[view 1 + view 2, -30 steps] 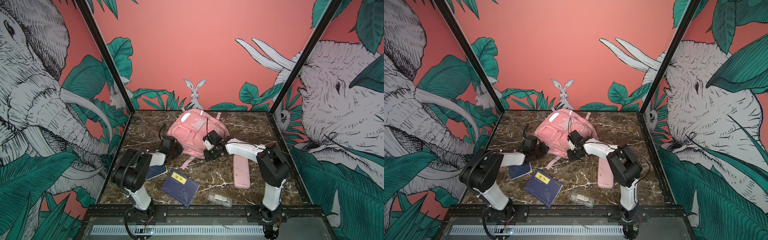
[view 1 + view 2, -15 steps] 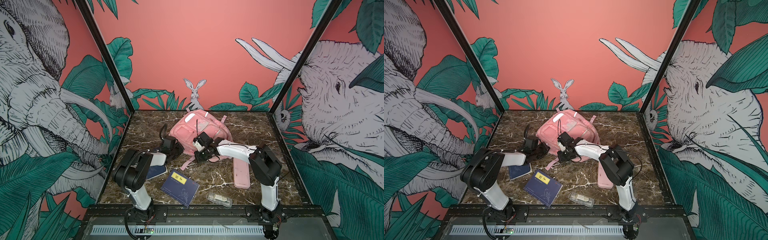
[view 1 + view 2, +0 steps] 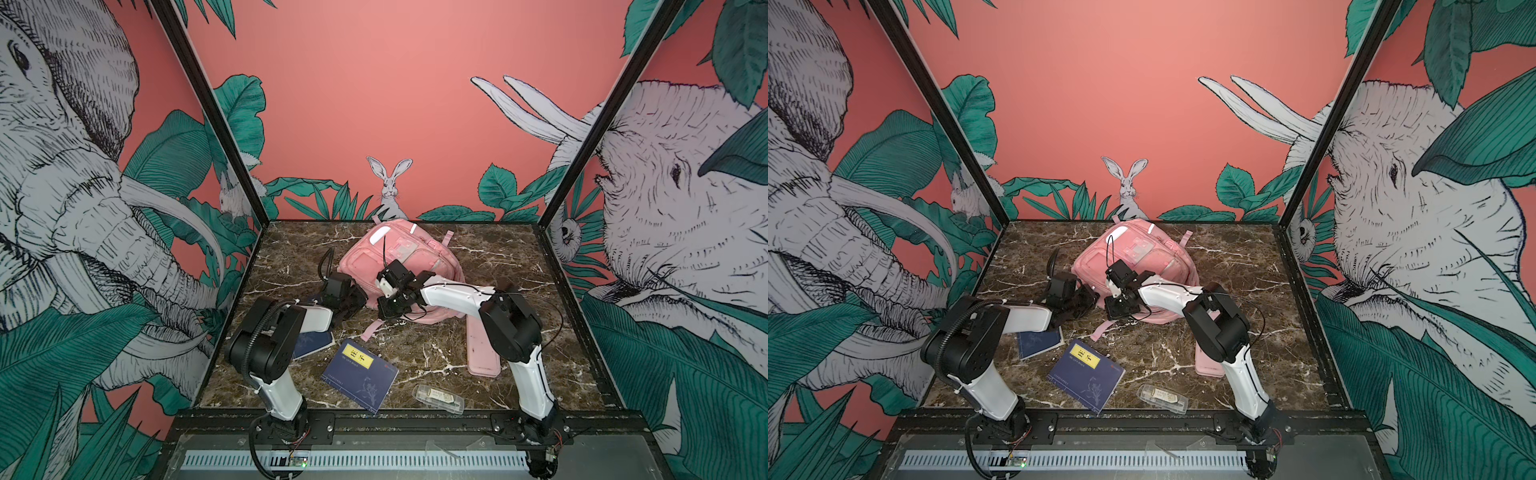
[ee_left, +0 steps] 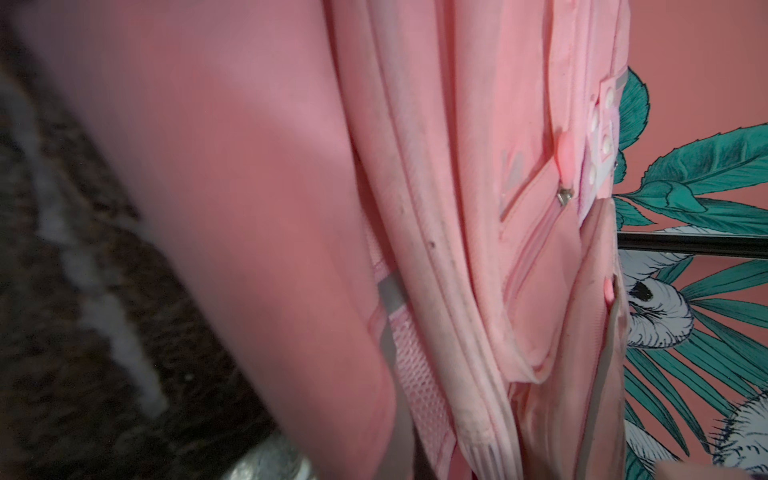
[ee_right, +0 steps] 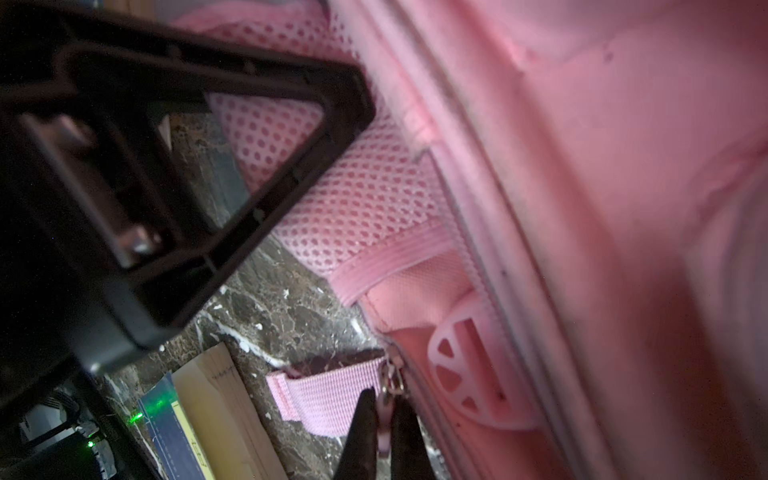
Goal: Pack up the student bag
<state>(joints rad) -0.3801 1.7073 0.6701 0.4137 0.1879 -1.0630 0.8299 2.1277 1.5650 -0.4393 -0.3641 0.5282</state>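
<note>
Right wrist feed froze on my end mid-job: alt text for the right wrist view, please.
The right tool pinches the zipper pull at the edge of the pink student bag, which fills much of the frame. A pink webbing strap lies beside it on the marble table, and a blurred black robot part sits close to the lens.

The marble table [image 3: 519, 266] carries the bag [image 3: 399, 253] toward its back edge, a pencil case [image 3: 480, 353] near the right edge, a labelled book [image 3: 359, 376] and a plain book [image 3: 311, 343] front left, and a clear case [image 3: 437, 399] by the front edge.
</note>
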